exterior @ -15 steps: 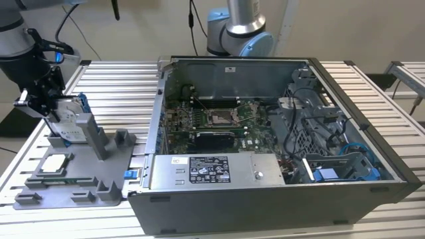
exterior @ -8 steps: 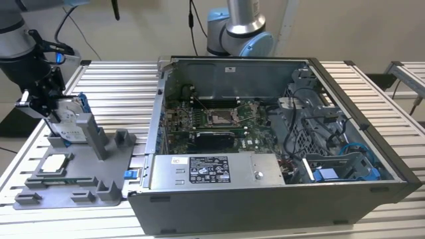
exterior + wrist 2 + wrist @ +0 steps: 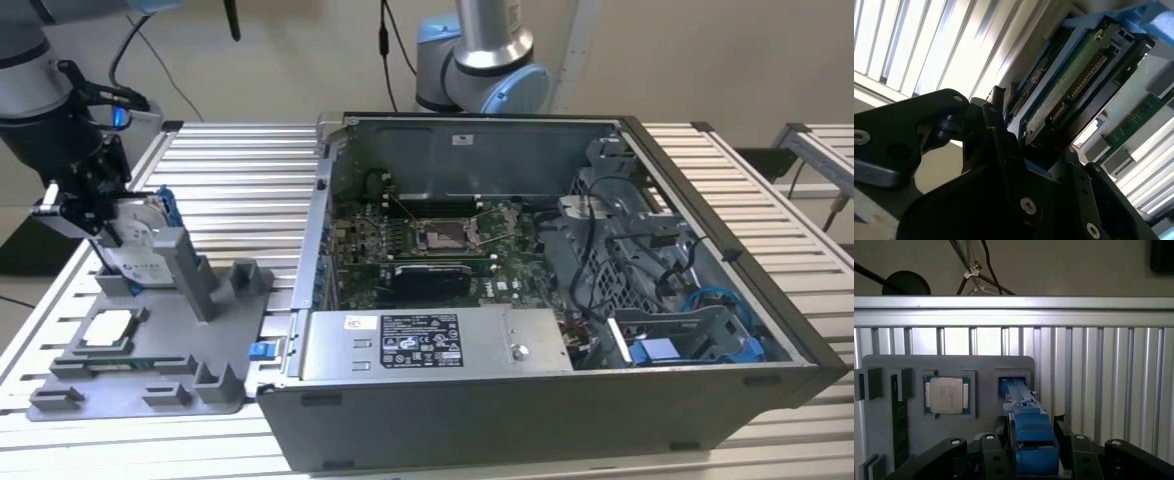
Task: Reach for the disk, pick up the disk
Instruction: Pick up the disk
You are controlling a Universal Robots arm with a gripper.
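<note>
The disk (image 3: 1029,445) stands upright, between the tool's (image 3: 1031,424) fingers (image 3: 1061,426).

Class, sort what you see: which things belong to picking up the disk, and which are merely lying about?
In the job:
disk
gripper, jaws open around it

Lying about:
chip
memory stick
grey tray
open computer case

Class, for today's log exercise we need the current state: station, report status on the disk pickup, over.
Gripper straddling the disk, grip unconfirmed. Disk upright in gray fixture slot. Nothing seen blocking it.
</note>
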